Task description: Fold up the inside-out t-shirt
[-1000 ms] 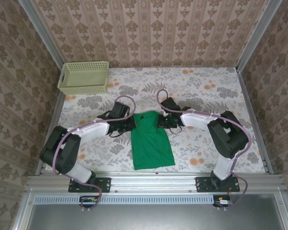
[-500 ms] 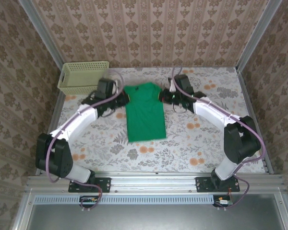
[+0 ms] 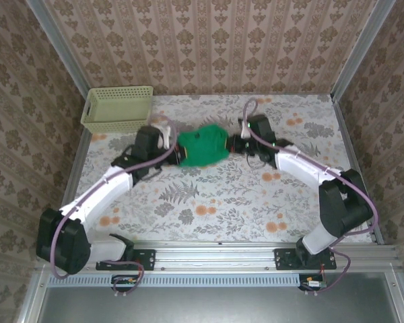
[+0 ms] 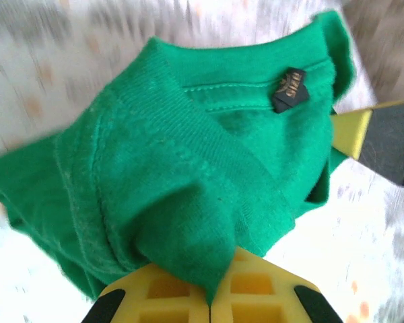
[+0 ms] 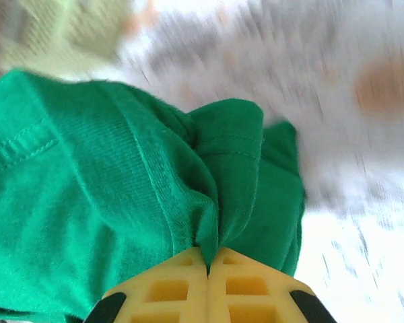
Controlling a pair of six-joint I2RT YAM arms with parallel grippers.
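Stretched lengthwise a moment ago, the green t-shirt [image 3: 202, 146] is now gathered into a crosswise bundle, its ends clamped by left fingers [image 4: 168, 293] and right fingers [image 5: 246, 286], near the slotted basket [image 3: 118, 108].

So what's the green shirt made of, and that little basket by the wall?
The t-shirt looks like soft knitted cloth, maybe cotton, with a dull finish: it bunches into folds and shows stitched seams and a thick collar band. The basket looks like stiff pale yellow-green plastic, going by its even lattice of holes, though from above that is only a guess.
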